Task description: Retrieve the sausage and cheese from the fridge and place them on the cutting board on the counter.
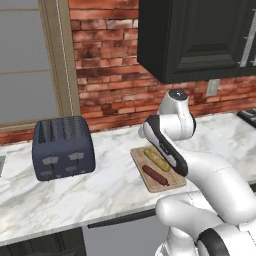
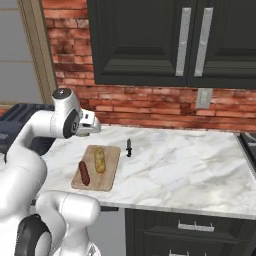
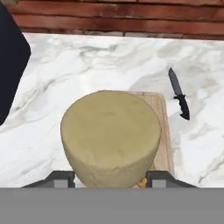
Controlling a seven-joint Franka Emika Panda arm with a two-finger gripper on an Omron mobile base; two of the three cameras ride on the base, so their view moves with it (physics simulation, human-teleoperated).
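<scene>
Cheese (image 3: 110,136) sits closest, a pale round puck held between my two fingertips, so my gripper (image 3: 110,177) is closed on it. Below and just beyond it lies the cutting board (image 3: 159,131) on the counter (image 3: 87,61). On the board the sausage (image 2: 84,173) rests already beside a tan bread stick (image 2: 100,159). I judge the cheese must go to the right and down.

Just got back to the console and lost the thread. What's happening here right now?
The white arm's gripper holds the pale yellow round puck of cheese between its fingers, above the white-grey marble counter. The light brown wooden cutting board lies on that counter below, already carrying the dark red-brown sausage and a longer yellow-tan bread-like stick. A small black knife lies beside the board, and a dark blue toaster stands farther along. The cheese is not yet down.
</scene>
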